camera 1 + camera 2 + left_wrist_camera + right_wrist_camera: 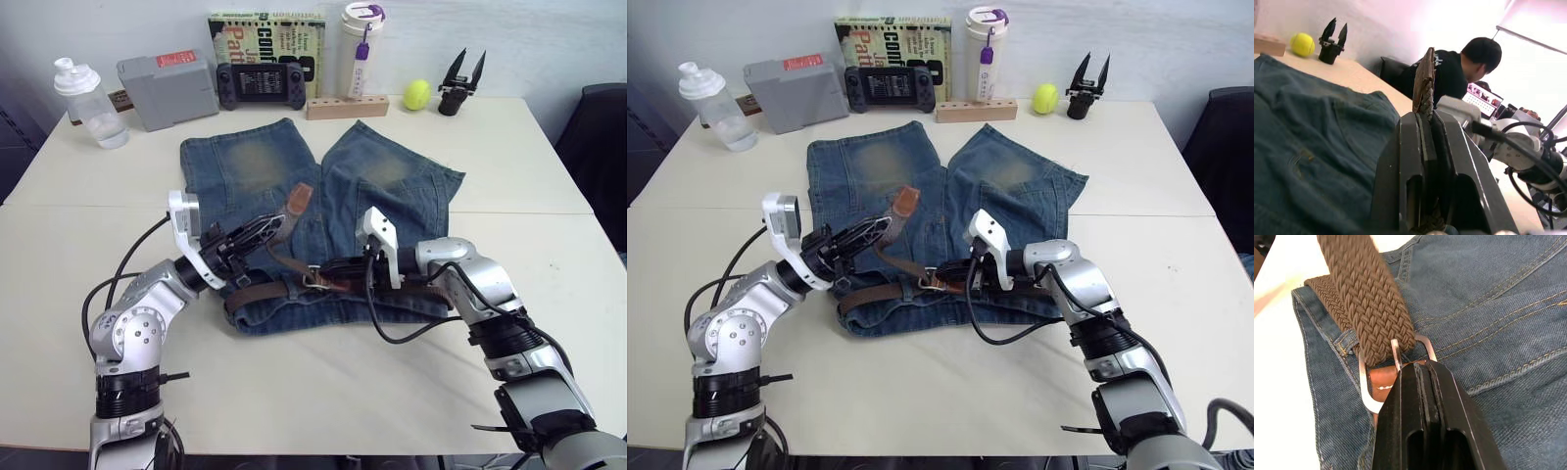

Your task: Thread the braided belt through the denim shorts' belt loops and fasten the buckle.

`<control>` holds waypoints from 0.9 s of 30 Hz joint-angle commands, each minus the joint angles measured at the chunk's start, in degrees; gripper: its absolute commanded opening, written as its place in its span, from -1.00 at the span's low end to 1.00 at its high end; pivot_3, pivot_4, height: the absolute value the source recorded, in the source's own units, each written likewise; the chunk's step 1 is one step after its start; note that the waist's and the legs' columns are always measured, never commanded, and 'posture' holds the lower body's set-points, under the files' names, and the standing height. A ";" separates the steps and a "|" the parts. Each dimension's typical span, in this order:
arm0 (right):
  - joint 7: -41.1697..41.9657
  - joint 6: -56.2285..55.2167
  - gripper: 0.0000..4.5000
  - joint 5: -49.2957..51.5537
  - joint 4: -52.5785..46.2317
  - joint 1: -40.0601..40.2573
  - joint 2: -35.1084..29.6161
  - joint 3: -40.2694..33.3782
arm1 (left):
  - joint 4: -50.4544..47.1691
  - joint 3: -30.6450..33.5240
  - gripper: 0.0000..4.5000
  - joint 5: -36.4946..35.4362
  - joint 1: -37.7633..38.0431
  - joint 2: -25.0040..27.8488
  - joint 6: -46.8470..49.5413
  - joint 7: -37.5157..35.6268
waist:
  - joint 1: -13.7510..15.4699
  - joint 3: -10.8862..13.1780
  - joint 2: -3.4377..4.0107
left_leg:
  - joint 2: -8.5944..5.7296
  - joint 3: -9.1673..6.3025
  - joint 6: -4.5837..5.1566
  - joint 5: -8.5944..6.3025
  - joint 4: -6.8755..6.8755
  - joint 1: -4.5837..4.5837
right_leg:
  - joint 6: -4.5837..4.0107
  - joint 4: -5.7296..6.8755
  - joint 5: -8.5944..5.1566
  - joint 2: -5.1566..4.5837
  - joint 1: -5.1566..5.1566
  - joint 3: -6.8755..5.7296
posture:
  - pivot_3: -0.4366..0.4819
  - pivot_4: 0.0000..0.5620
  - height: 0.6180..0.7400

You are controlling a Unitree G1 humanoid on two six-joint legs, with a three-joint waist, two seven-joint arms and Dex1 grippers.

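Pale cream tabletop (294, 392) stretches out ahead, and nearest the camera both arms are working at the waistband of the faded blue denim shorts (392, 196), which lie flat with their two wide legs pointing away, yellowish worn patches on each. Along that waistband runs the dark-brown braided belt (257, 291), its weave chunky and tight. The right gripper (338, 274) has its black fingers pressed together on the tan leather tab just behind the small silver rectangular buckle (1396, 363); the strap passes through the frame and the prong lies against the braid. A narrow blue denim belt loop (1347, 341) sits just beside the buckle, over the strap. The left gripper (265, 231) is clamped on the belt's free end, lifting it off the denim so the lighter tan leather tip (297, 200) stands above the fingers. Farther back along the wall: a clear plastic bottle (90, 103), a grey box (167, 90), a black handheld game console (262, 82), and a yellow tennis ball (416, 94).
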 commanded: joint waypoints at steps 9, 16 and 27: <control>2.10 0.91 -0.97 2.49 -1.24 -0.50 1.53 -1.39 | 6.01 2.64 -1.00 1.20 6.49 0.86 -4.82 1.25 | -0.05 0.00 0.00 | 0.00 -0.04 0.03 -0.02 -0.01 -0.02 | 0.00 -0.01 0.00 -0.04 0.00 -0.04 | -0.05 -0.47 0.25; 3.27 1.33 -0.97 2.82 3.27 -2.58 3.25 -1.52 | 5.21 0.68 -1.00 2.64 8.69 1.19 -6.81 0.88 | 0.00 0.00 0.00 | 0.02 -0.03 0.03 -0.02 -0.02 -0.02 | -0.01 -0.01 0.01 -0.04 -0.01 -0.05 | -0.05 -0.47 0.25; 7.39 0.12 -0.97 1.87 10.65 -6.95 4.69 -1.05 | 7.43 0.21 -1.00 3.17 9.16 2.62 -9.03 -0.76 | -0.10 0.00 0.00 | 0.02 -0.03 0.03 -0.02 -0.06 -0.02 | -0.02 -0.03 0.01 -0.04 -0.03 -0.07 | -0.05 -0.47 0.25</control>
